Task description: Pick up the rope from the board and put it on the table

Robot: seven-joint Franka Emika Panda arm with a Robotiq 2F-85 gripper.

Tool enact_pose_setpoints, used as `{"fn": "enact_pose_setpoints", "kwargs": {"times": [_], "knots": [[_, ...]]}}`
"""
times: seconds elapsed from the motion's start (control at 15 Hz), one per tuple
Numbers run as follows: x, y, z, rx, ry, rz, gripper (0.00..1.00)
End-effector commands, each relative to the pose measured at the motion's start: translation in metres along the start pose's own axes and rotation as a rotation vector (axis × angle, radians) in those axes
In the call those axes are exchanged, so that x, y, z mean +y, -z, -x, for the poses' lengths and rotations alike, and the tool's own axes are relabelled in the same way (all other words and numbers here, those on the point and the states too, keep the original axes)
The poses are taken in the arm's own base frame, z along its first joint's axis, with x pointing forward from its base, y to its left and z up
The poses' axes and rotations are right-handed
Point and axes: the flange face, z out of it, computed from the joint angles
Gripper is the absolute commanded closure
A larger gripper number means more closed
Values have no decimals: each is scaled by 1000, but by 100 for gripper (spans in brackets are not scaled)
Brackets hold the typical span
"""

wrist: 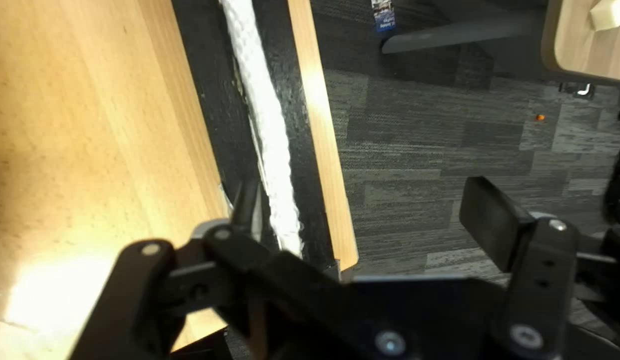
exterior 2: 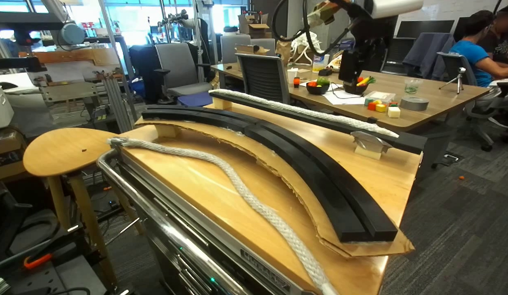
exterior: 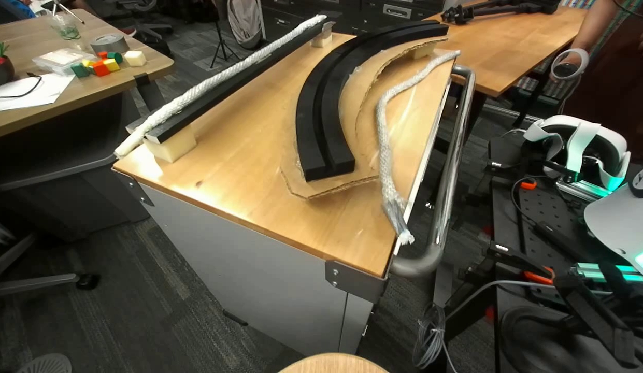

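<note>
Two ropes show in both exterior views. A whitish-grey rope (exterior: 384, 140) lies bent on the wooden table (exterior: 233, 178), alongside the curved board (exterior 2: 319, 196) with its black channel. A whiter rope (wrist: 270, 125) runs along a straight black board (exterior: 207, 110) raised on blocks near the table's opposite edge. My gripper (wrist: 370, 215) is open in the wrist view, its fingers (wrist: 494, 225) wide apart with nothing gripped. The left finger overlaps the straight board beside the whiter rope's end; the right one appears over the floor. Part of that rope end is hidden behind the gripper.
A metal tube rail (exterior: 453, 166) borders the table. Pale support blocks (exterior: 171, 144) lift the straight board. A desk (exterior 2: 450, 100) beyond holds coloured blocks (exterior 2: 376, 107), tape and bowls. A round stool (exterior 2: 69, 151) stands by the table's end. A person's hand holds a controller (exterior: 569, 66).
</note>
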Motion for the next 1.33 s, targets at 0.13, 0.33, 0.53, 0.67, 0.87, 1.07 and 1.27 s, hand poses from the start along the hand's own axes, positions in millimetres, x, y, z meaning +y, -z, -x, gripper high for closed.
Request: {"fn": "enact_pose_setpoints", "kwargs": {"times": [0.13,0.33,0.53,0.67,0.87,1.07,1.27], "knots": [[-12,-31,-17,37,-54,20,9],[-11,-48,-20,65,-85,53,12],[-7,-61,-25,109,-92,84,10],[-6,-68,-29,133,-93,94,13],[-4,-75,-32,159,-92,109,43],[-3,-77,-30,168,-90,124,69],[-3,-76,-29,175,-90,140,91]]}}
